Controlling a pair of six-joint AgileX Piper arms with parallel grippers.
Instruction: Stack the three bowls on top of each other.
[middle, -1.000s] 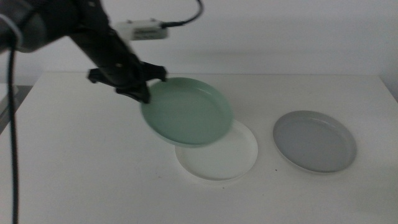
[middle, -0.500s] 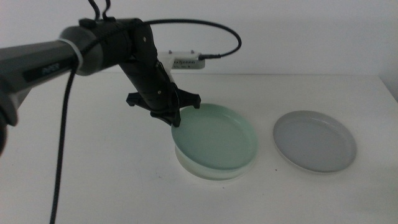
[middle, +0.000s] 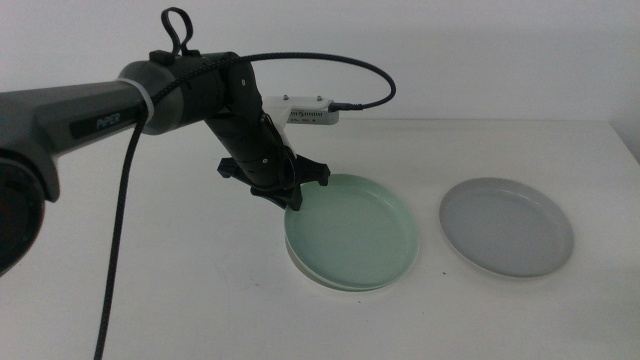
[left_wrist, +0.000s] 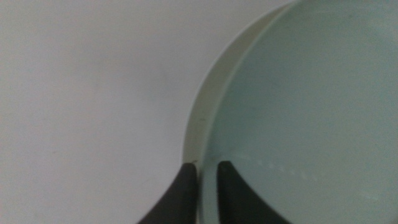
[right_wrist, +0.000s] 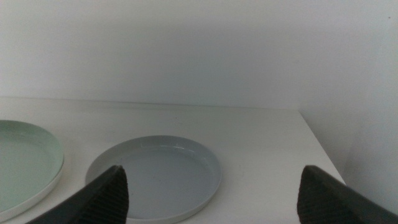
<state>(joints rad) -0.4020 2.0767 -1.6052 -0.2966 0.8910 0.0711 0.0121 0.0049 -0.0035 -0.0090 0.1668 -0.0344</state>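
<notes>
**A:** What are the bowls looking like right now?

**B:** All three are shallow, round and matte, almost plate-like, with low rims. The mint green bowl (middle: 352, 230) is sitting inside the white bowl (middle: 300, 262), and only a thin pale crescent of the white rim is showing beneath it. The grey bowl (middle: 506, 226) is lying just beside that pair, apart from it, on the side away from the working arm. Everything is resting on a smooth white table (middle: 150, 270).

**A:** And the gripper at the green bowl?

**B:** The left gripper (middle: 292, 196) is reaching in over the rim of the mint green bowl on the side facing away from the grey bowl. In the left wrist view its two dark jaws are standing nearly together, pinching the green rim between them, one fingertip (left_wrist: 186, 177) outside the rim and the other inside over the bowl's smooth floor. The white rim is showing just outside the green one there.

**A:** What is trailing behind that arm?

**B:** A black cable (middle: 330, 62) is looping from the arm to a small white box (middle: 305, 112) mounted on the arm itself, near the gripper.

**A:** And the other arm?

**B:** The right gripper (right_wrist: 211, 186) is waiting out of the middle view, with its jaws spread wide and holding nothing. It is looking across the grey bowl toward the edge of the mint green one.
</notes>
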